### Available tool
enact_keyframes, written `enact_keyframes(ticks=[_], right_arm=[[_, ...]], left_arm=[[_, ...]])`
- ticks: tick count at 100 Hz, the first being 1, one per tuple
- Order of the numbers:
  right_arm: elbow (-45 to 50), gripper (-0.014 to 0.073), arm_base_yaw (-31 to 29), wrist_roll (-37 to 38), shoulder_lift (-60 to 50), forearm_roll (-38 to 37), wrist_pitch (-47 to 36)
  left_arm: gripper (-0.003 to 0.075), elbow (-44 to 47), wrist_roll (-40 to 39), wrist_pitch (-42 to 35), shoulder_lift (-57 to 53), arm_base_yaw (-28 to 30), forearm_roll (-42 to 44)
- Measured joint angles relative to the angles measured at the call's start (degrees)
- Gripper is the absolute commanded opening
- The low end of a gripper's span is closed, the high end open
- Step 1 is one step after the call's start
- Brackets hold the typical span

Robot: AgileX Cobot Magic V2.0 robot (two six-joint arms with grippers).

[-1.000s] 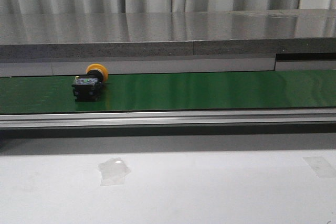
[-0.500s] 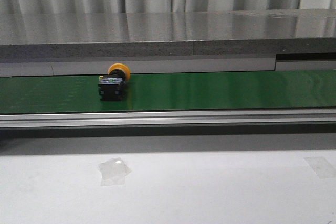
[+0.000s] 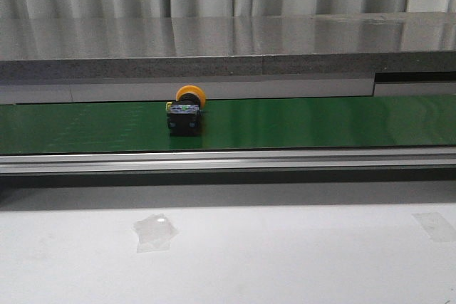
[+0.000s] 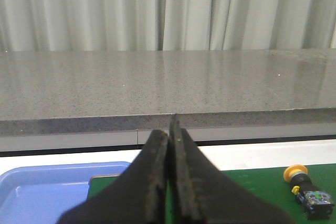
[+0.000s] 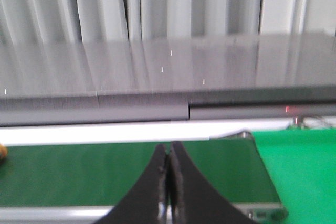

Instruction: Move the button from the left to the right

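Resting on the green belt (image 3: pixel 320 122), left of centre, the button (image 3: pixel 184 113) with yellow cap toward the back wall. Both claws pressed together, left claw (image 4: pixel 169 174) and right claw (image 5: pixel 168 192) pointing over the belt, probably waiting.

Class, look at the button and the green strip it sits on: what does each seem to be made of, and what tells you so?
The button: probably moulded plastic, with a smooth yellow-orange cap of even colour on a matte black boxy body. The green belt: likely rubber or PVC sheet, flat, uniform and faintly glossy, showing soft reflections. Neither material is certain from looks alone.
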Motion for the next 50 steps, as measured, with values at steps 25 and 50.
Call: enact_keyframes(ticks=[25,50], right_arm=[[-13.8,-0.0068,0.0,0.0,17.3,0.0,18.4],[-23.5,-0.0068,0.0,0.0,32.4,0.0,26.1]], left_arm=[[-0.0020,0.0,0.0,0.0,0.0,0.0,0.0],[-0.0020,0.0,0.0,0.0,0.0,0.0,0.0]])
